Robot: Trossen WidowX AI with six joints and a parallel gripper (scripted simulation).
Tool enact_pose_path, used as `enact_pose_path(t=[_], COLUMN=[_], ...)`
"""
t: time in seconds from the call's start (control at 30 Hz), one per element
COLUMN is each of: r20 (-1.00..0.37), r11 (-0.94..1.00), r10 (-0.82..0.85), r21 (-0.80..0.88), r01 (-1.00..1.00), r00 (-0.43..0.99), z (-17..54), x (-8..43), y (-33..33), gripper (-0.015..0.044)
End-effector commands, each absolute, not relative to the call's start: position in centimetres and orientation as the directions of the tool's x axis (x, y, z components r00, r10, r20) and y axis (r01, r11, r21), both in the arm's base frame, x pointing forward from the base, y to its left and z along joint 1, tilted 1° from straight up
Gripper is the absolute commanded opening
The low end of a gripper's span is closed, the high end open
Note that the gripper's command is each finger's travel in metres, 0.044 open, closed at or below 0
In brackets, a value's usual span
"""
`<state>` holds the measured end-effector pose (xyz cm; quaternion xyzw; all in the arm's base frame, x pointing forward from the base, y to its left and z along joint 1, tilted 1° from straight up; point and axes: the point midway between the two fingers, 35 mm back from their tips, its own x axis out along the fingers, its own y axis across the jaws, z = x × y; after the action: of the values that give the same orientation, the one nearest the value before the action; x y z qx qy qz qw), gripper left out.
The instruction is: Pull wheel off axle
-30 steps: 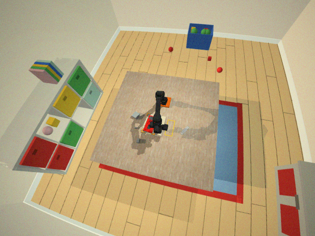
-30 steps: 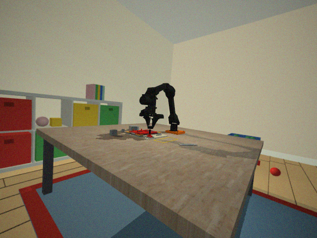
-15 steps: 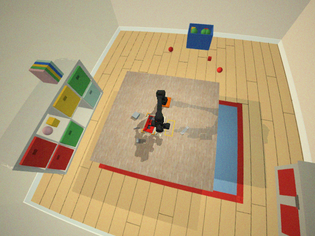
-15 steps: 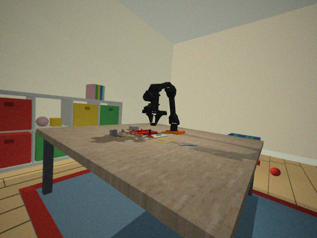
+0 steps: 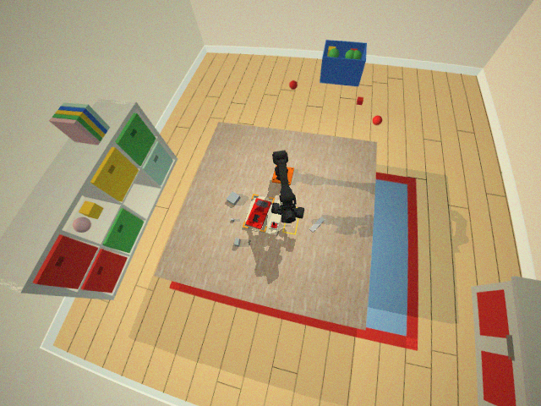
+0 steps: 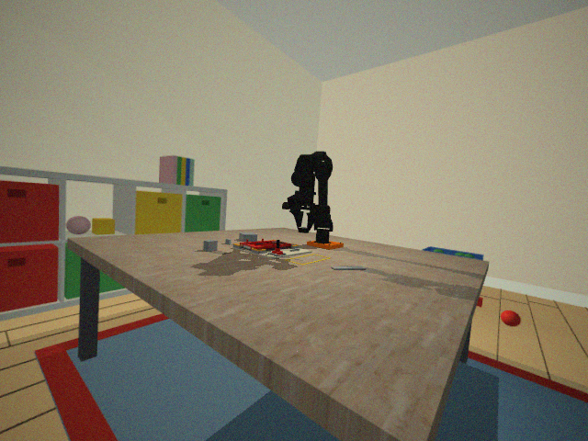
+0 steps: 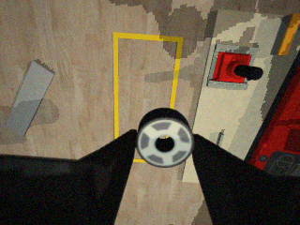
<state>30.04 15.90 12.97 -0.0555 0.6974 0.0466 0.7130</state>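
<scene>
My gripper [image 7: 163, 137] [image 6: 303, 230] is shut on the wheel and hangs high above the table; in the top view its fingertips are hidden. The wheel [image 7: 164, 127], with a black tyre and pale spoked hub, is between the fingertips in the wrist view, hub face to the camera, clear of the axle. The black upright axle [image 7: 249, 71] [image 6: 277, 243] stands bare on its red base on the white board. The marked area, a yellow outline [image 7: 115, 86] [image 5: 290, 233] [image 6: 317, 261], lies beside the board; the wheel covers part of its near right side in the wrist view.
The white board [image 7: 213, 108] borders the outline on the axle side. A red panel [image 7: 286, 122] [image 5: 263, 208] lies beyond it. A grey flat bar [image 7: 30, 98] [image 5: 316, 224] [image 6: 348, 268] lies on the other side. Grey blocks [image 5: 232, 198] [image 6: 209, 245] stand past the red panel.
</scene>
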Motion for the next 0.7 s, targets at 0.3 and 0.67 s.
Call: enact_pose_path(t=[0.3, 0.67], r20=[-1.000, -1.000], r11=[0.990, 0.990], r10=[-0.009, -0.009], r21=[-0.013, -0.013], r01=[-0.141, -0.141], r00=[0.029, 0.029], z=[12.4, 9.0], x=[28.0, 28.3], y=[17.8, 17.9], gripper=[0.0000, 0.0000])
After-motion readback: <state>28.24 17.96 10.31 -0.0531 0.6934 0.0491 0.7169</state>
